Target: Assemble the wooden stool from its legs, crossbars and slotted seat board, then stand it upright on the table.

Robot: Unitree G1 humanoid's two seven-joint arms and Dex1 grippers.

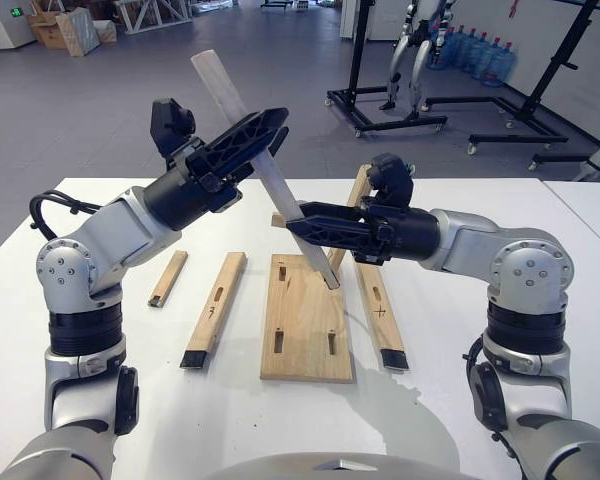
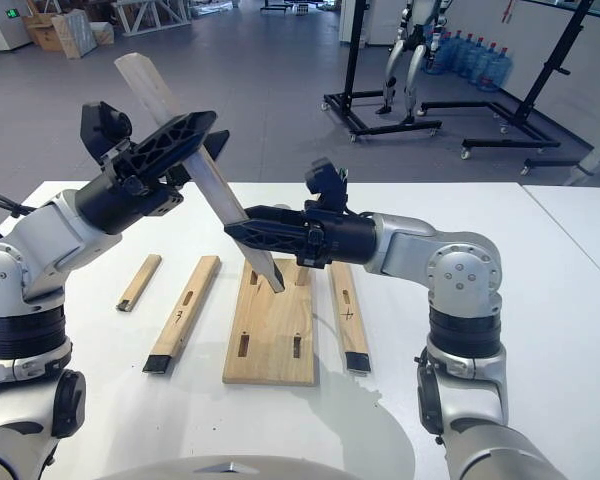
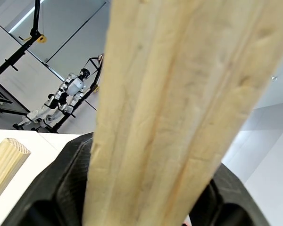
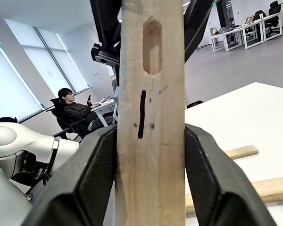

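- Pinching a long, flat, pale wooden leg [image 1: 280,195] on its upper half with the left gripper [image 1: 270,130], black fingers pressed against both faces.
- Clamping the same leg lower down with the right gripper [image 1: 298,222], near an oval slot and a dark pen stroke in the straight grain.
- Slanted, lower end at the far right corner of the seat board [image 1: 305,325]; cannot tell whether touching.
- Flat on the smooth white table [image 1: 210,410]: rectangular seat board with four slots, black-tipped second leg [image 1: 215,308] to its left, short crossbar [image 1: 168,277] farther left, third leg [image 1: 380,315] just right.
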